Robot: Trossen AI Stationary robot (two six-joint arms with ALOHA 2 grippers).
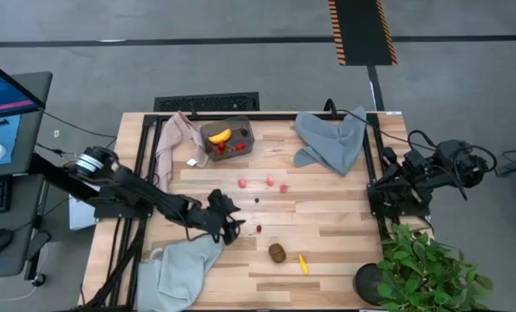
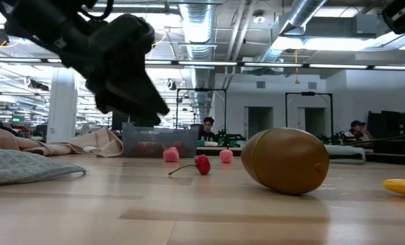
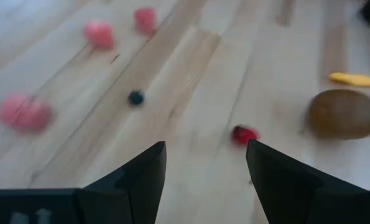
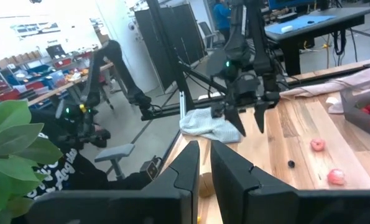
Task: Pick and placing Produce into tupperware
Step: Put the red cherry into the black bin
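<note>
**Ana:** Over the front-left part of the desk, the left gripper hangs with its fingers spread apart and nothing between them. A small red berry lies just beside it.

**Ben:** And the tub?

**Ana:** At the far edge, near the pinkish cloth, with a banana and some red pieces already inside. Three pink berries, a dark berry, a kiwi and a little yellow piece lie loose on the boards.

**Ben:** So the red one looks like the next pick?

**Ana:** I'd judge so. It sits off to one side of the gap in the wrist view, so centre the fingers over it first, then come straight down and close gently; it is small and may roll or squirt out.

**Ben:** The right gripper?

**Ana:** Parked at the right edge by the potted plant, fingers together, empty.
</note>
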